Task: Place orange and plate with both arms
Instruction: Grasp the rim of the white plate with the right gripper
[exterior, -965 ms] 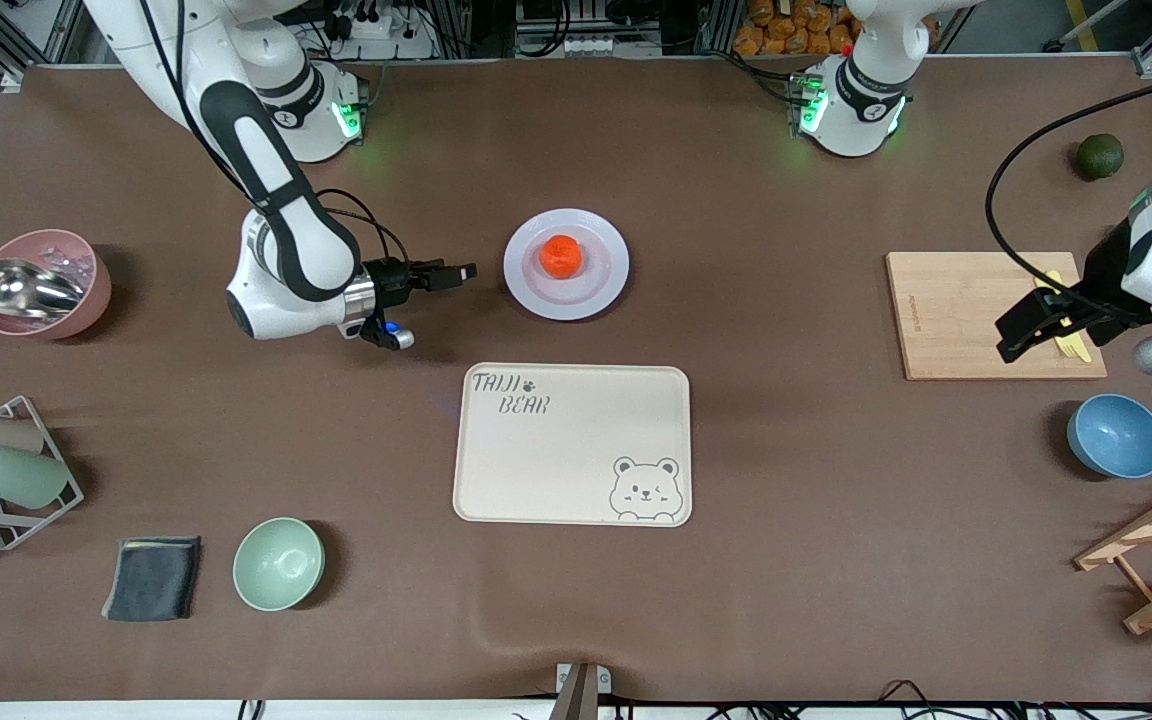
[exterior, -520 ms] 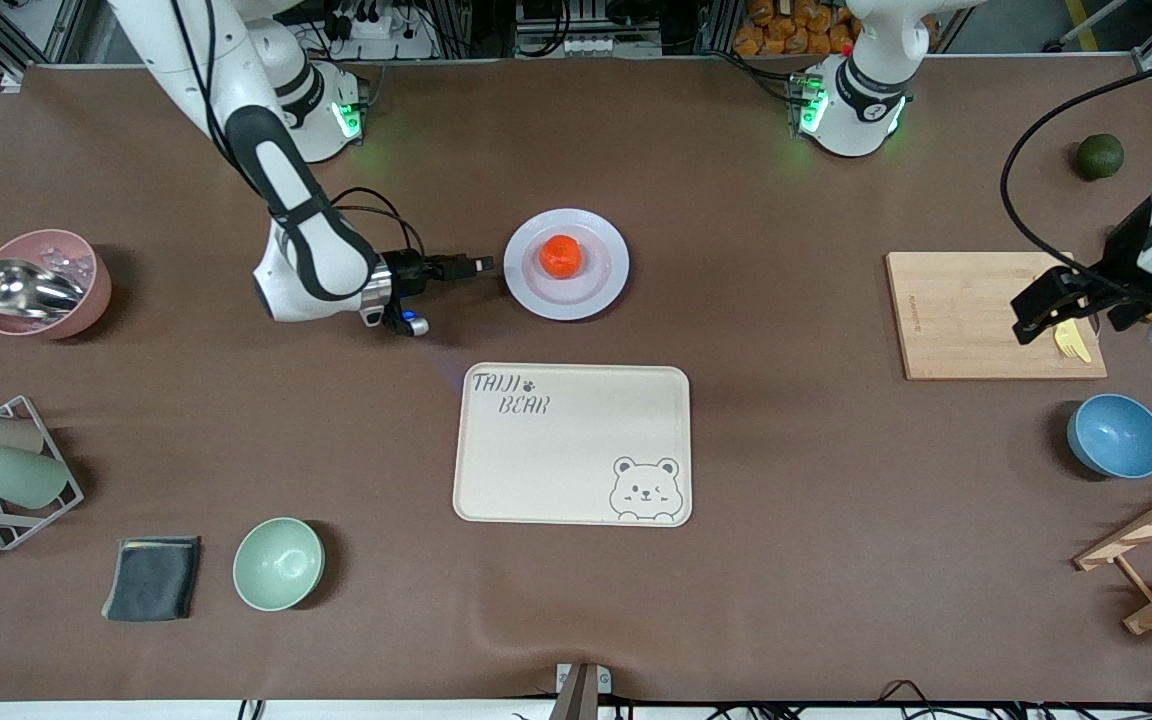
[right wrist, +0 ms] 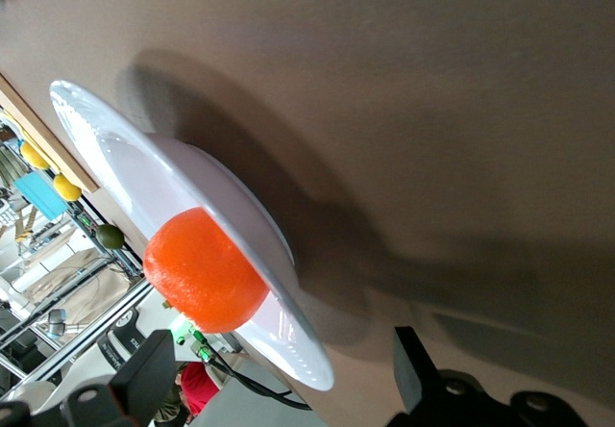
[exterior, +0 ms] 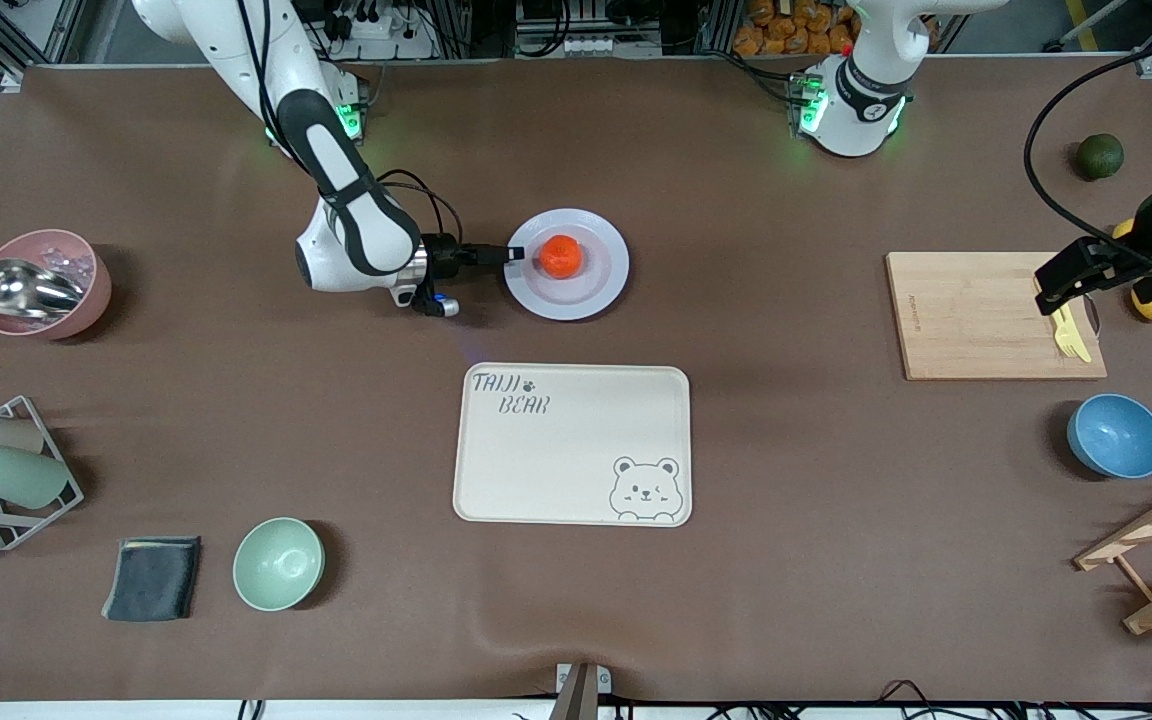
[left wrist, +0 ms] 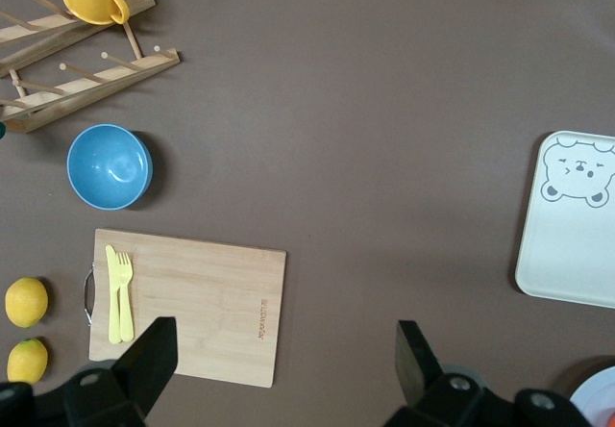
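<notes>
The orange (exterior: 561, 256) lies in the middle of the lavender-white plate (exterior: 596, 291), which sits on the table farther from the front camera than the bear tray. My right gripper (exterior: 508, 254) lies sideways and low at the plate's rim on the side toward the right arm's end. It is open, and in the right wrist view (right wrist: 279, 379) the rim edge sits between its fingers, with the plate (right wrist: 125, 148) and orange (right wrist: 205, 268) close ahead. My left gripper (exterior: 1064, 285) is open and empty over the wooden cutting board (exterior: 966, 315), which also shows in the left wrist view (left wrist: 192, 302).
The cream bear tray (exterior: 572, 443) lies nearer the front camera than the plate. A yellow fork (exterior: 1068, 335) lies on the cutting board. A blue bowl (exterior: 1116, 435), a lemon (exterior: 1151, 300) and a dark green fruit (exterior: 1100, 156) are nearby. A pink bowl (exterior: 41, 283) and a green bowl (exterior: 278, 563) are at the right arm's end.
My right gripper has moved across the table toward the plate and now reaches its rim. My left gripper has drifted toward the left arm's end of the cutting board.
</notes>
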### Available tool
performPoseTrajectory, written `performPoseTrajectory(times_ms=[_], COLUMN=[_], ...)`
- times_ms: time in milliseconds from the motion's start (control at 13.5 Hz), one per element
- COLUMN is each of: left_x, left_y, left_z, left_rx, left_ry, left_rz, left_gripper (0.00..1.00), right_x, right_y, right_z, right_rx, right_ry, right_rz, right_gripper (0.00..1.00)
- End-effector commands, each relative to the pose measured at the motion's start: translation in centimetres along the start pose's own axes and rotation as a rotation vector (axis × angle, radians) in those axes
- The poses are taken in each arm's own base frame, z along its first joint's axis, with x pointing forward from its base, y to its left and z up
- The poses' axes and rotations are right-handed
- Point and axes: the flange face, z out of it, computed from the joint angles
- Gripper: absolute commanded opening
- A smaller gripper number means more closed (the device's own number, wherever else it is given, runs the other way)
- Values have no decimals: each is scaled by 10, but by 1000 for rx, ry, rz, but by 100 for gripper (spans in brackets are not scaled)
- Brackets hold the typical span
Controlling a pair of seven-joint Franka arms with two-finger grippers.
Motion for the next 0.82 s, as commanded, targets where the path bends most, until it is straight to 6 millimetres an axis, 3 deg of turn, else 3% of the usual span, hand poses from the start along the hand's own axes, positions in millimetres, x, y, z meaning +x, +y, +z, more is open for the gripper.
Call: performPoseTrajectory(times_ms=[0,297,742], left_x=[-11,-13,-7], left_y=[17,28,22], left_z=[-4,4,10], left_rx=[-17,-8,-17], left_ry=[-13,-32,-37], left_rz=[-23,-40,-55], left_gripper=[100,100,100], right_x=[-10,-16,-16], right_y=[2,0,4], right_z=[5,18,27], right_rx=[49,56,38], right_ry=[24,51,76], right_rz=[18,18,12], right_gripper=[100,100,100])
